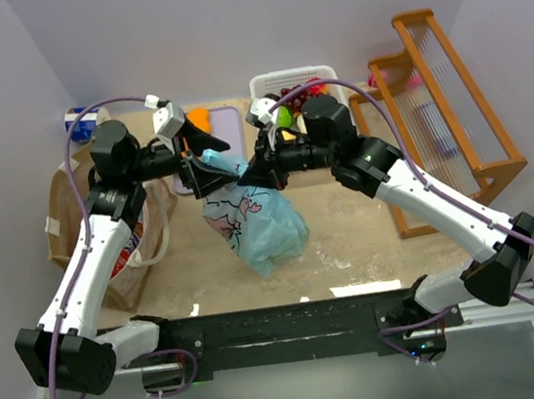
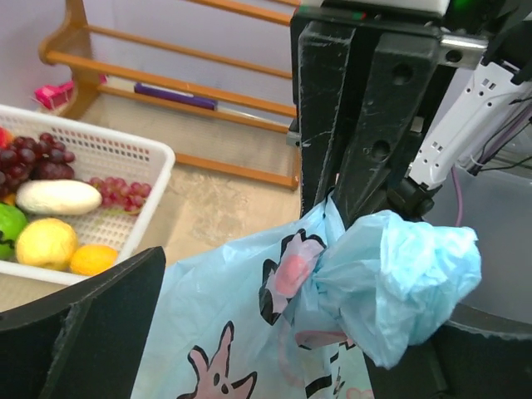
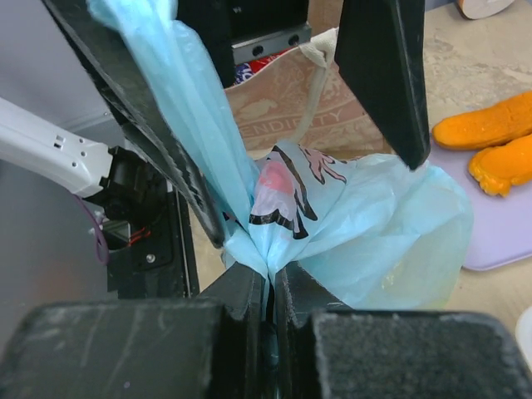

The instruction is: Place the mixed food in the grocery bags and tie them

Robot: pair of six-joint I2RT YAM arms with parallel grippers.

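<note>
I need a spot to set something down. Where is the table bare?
Bare tabletop lies right of the blue bag, bordered by the right arm and the black base rail. Crowded: the brown paper bag on the left, the white basket and lilac board along the far edge.

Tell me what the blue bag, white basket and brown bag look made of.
The blue bag: thin plastic film, translucent, crinkled, slightly glossy. The white basket: likely rigid moulded plastic, slotted walls, matte. The brown bag: probably kraft paper, matte, creased.
</note>
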